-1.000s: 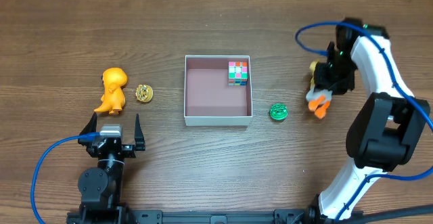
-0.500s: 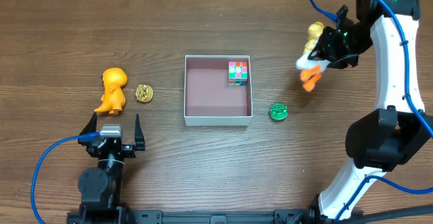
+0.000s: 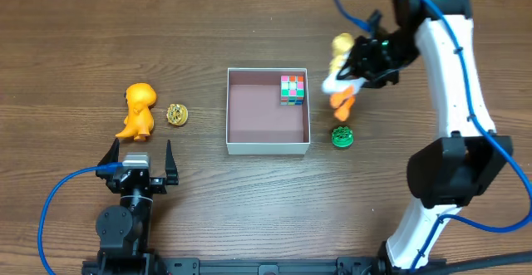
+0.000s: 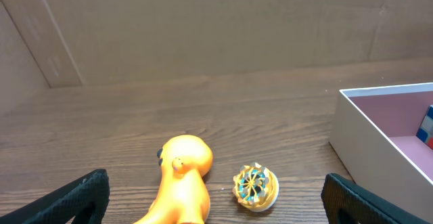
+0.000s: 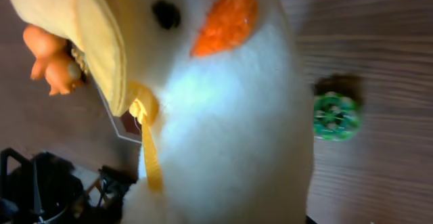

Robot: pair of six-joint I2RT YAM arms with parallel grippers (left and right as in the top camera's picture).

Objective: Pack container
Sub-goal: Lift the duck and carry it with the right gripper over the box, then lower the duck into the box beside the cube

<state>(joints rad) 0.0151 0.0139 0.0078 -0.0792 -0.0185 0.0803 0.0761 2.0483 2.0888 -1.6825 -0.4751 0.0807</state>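
While the right pincer hangs above the bench, partly closed and clamped on a soft white plush duck with a yellow hat and orange feet, the toy sits just beside the shallow square white-walled container with a pinkish-brown floor, off its right wall rather than over it. Letting go here would likely drop the duck onto the bench, near the small green round toy. Because the plush is squashy, the grip may be shallow, and a quick swing could let it slip free. Its dangling orange feet could also snag the thin right wall and shove or tip the light container. Inside, a multicoloured puzzle cube fills the far right corner, so a duck released there might perch on it and roll out. The left pincer stands spread wide, holding nothing, near the orange plastic dinosaur and a small gold round toy.
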